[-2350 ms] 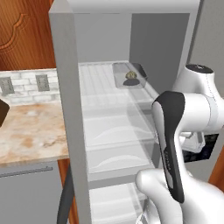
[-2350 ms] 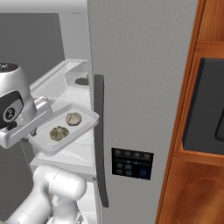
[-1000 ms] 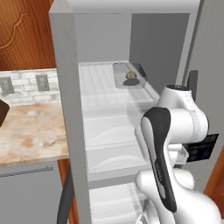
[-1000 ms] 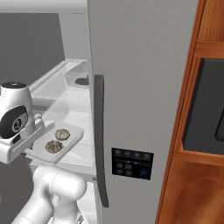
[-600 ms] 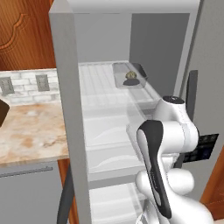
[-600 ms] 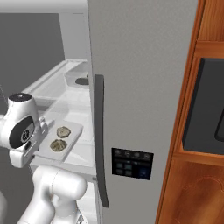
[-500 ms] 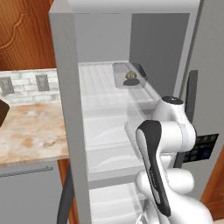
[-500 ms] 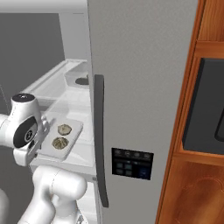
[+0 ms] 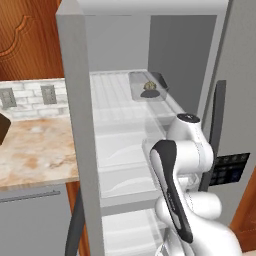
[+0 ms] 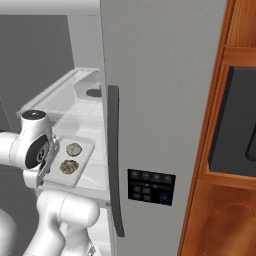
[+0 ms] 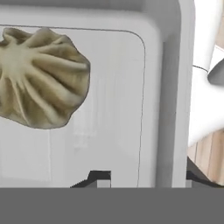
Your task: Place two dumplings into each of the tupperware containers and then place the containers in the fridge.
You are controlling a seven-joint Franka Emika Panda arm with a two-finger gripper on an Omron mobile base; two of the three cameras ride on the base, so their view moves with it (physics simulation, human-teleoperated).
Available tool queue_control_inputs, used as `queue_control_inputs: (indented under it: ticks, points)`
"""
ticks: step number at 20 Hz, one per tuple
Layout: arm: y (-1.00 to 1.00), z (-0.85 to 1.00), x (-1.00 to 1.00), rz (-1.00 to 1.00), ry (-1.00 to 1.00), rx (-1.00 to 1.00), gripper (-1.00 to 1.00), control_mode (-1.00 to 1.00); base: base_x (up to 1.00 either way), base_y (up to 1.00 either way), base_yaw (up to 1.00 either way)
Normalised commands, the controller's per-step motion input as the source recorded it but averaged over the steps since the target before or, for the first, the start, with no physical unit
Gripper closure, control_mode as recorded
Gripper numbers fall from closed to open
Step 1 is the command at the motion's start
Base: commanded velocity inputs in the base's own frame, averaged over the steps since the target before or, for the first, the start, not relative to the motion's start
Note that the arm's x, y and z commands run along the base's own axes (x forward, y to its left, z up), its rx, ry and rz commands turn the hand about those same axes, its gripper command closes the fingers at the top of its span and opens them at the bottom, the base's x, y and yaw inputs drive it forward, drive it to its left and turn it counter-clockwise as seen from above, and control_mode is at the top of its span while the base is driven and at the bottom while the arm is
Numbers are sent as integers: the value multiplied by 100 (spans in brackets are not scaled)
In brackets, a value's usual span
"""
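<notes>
My tool (image 10: 47,167) sits at the near edge of the light grey container (image 10: 80,167), which is held in the air in front of the fridge drawers with two dumplings (image 10: 74,149) in it. I cannot tell how wide my fingers stand, but they still grip the rim. The dark container (image 9: 145,91) rests on the upper shelf of the fridge (image 9: 75,125), deep inside, holding a dumpling.

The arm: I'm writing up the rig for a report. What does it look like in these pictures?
The arm has glossy white rounded casings, a dark curved band along one link and dark grey rings at the joint caps. No loose cables can be made out, but a small white marking shows on a dark joint cap.
</notes>
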Motion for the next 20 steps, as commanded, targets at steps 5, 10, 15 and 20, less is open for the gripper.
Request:
queue_control_inputs:
  ticks: [5, 10, 15, 20]
  points:
    - [0, -8, -44, 0, -30, 0, 100, -100, 0, 0, 0]
    - [6, -7, -54, 5, -38, 0, 100, -100, 0, 0, 0]
    - [0, -33, 8, 2, -26, 0, 100, -100, 0, 0, 0]
    - [0, -89, 14, 1, -4, 0, 100, -100, 0, 0, 0]
